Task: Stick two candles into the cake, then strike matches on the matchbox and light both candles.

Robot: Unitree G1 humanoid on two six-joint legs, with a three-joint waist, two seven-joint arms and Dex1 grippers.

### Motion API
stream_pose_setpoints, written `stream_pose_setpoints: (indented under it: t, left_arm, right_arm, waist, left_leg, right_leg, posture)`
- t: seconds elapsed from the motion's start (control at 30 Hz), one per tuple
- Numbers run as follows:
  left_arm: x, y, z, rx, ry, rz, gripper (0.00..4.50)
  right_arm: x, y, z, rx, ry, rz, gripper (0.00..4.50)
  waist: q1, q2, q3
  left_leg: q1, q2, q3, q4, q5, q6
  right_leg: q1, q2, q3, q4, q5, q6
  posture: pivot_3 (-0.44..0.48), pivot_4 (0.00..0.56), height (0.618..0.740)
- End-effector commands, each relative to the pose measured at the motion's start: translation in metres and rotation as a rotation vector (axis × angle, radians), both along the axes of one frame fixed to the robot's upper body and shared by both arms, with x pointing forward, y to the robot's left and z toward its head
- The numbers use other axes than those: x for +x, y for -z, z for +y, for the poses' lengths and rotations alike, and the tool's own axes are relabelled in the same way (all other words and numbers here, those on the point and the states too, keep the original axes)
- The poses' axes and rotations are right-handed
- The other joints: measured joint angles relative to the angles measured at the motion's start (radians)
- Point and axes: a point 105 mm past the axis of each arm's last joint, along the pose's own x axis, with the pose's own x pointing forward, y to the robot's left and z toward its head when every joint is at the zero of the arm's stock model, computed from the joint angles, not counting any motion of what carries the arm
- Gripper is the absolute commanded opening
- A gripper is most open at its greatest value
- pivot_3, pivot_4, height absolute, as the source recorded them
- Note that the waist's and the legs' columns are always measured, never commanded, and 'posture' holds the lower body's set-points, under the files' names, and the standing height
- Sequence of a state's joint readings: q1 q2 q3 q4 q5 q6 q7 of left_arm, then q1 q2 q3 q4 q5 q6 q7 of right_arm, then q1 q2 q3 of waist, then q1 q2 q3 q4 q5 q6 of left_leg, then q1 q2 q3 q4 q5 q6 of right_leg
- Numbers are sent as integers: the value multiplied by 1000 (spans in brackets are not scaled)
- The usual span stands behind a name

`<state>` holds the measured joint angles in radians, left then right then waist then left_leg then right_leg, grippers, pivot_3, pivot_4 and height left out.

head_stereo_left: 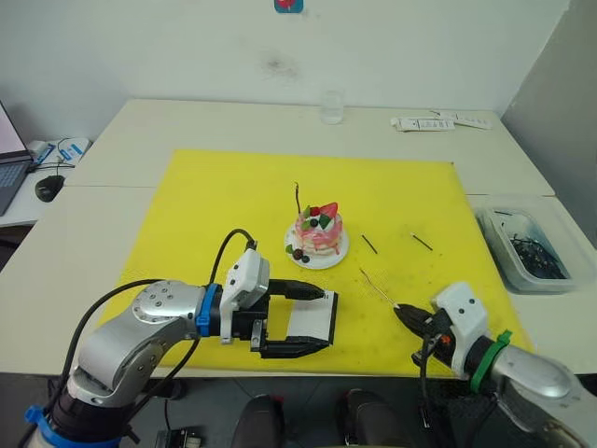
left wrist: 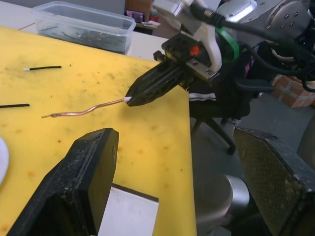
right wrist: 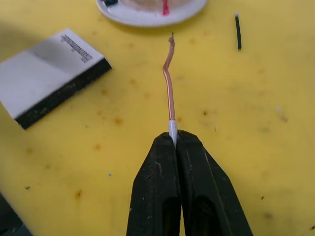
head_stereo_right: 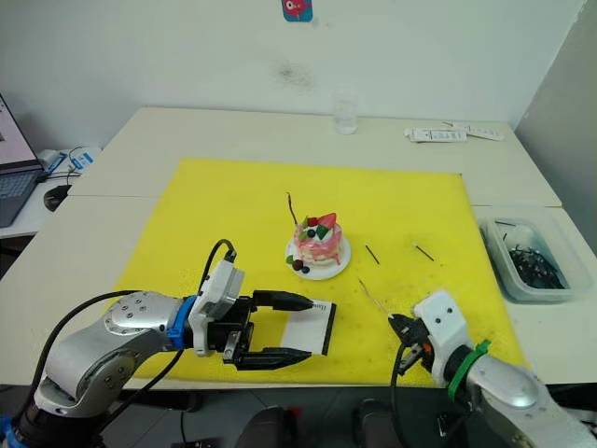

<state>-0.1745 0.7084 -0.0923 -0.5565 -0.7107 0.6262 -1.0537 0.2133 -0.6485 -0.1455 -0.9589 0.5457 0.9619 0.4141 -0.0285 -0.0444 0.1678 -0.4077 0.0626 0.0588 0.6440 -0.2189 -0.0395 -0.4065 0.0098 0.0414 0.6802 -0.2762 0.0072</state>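
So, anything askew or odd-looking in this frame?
The candle pinched at its white end by the right gripper is kinked and wavy, not straight. The candle already in the cake leans slightly.

A yellow rectangular mat (head_stereo_left: 215,205) covers the near white table (head_stereo_left: 187,126). A clear drinking glass (head_stereo_left: 332,107) stands at the far side, with white power strips (head_stereo_left: 438,121) to its right. A clear plastic tub of dark bits (head_stereo_left: 527,250) sits right of the mat, and a black computer mouse (head_stereo_left: 47,187) lies far left.
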Motion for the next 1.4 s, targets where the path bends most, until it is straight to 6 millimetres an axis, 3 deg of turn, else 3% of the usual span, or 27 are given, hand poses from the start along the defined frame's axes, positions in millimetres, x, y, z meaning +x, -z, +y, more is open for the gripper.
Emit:
stream_pose_setpoints:
  t: [0.03, 0.2, 0.27, 0.37, 0.57, 0.8, 0.93, 1.13, 1.33, 1.4]
  left_arm:
    - [-5, -7, -10, -28, 33, -31, 4100]
    - [-8, -8, -16, -36, 47, -33, 4100]
    - [-10, -9, -17, -41, 53, -28, 4100]
    - [-12, -10, -21, -53, 57, -20, 4100]
    - [-15, -11, -24, -58, 63, -5, 4100]
    - [-13, -11, -25, -62, 58, -4, 4100]
    - [-14, -10, -25, -66, 56, -1, 4100]
    - [-15, -7, -25, -67, 49, 7, 4100]
    - [-14, -6, -26, -65, 41, 3, 4100]
    - [-15, -4, -29, -58, 45, -8, 4100]
  right_arm:
    - [-2, -17, -28, -91, -31, -9, 12]
    - [-13, -11, -91, -254, -34, 40, 12]
    - [-21, -6, -105, -299, -68, 39, 12]
    - [-27, 4, -124, -234, 4, 64, 12]
    - [-38, 17, -130, -176, 14, 126, 12]
    - [-35, 23, -132, -185, 29, 142, 12]
    - [-35, 21, -131, -196, 11, 138, 987]
    - [-35, 6, -133, -265, -8, 115, 3151]
    - [-35, -19, -133, -364, -51, 147, 3151]
    - [-31, -24, -133, -502, -51, 236, 3151]
  waist:
    - [0, 0, 0]
    - [11, -1, 0]
    - [11, -1, 0]
    - [9, -1, 0]
    - [1, 2, 0]
    - [2, 2, 0]
    - [2, 2, 0]
    - [2, 2, 0]
    - [2, 2, 1]
    - [2, 4, 1]
  left_leg:
    - [0, -1, 0, 0, 0, 0]
    - [-1, -1, -2, -1, 0, 1]
    - [-1, -1, -1, -1, -1, 1]
    - [-1, 0, -2, 0, -1, 1]
    - [1, 1, -2, 0, -1, 1]
    - [1, -1, -1, 0, -1, 1]
    - [1, 0, -1, 0, -1, 1]
    - [1, 0, -1, 0, -1, 1]
    - [1, -1, -1, 0, -1, 1]
    - [1, -1, -2, 0, -1, 1]
  right_leg:
    - [0, 1, 0, 0, 0, 0]
    - [0, 3, -2, -2, -1, -1]
    - [0, 3, -2, -2, -2, -1]
    - [0, 3, -2, -1, -2, -1]
    - [1, 3, 0, 0, -2, -2]
    - [1, 3, 0, 0, -3, -4]
    - [1, 3, 0, 0, -3, -4]
    - [1, 3, 0, 0, -3, -3]
    - [2, 3, 0, 0, -2, -3]
    - [2, 3, 0, 0, -2, -3]
  posture:
    - [0, 150, 740]
    - [0, 150, 740]
    - [0, 150, 740]
    - [0, 150, 740]
    - [0, 150, 740]
    - [0, 150, 740]
    - [0, 150, 740]
    - [0, 150, 740]
    - [0, 150, 740]
    - [0, 150, 740]
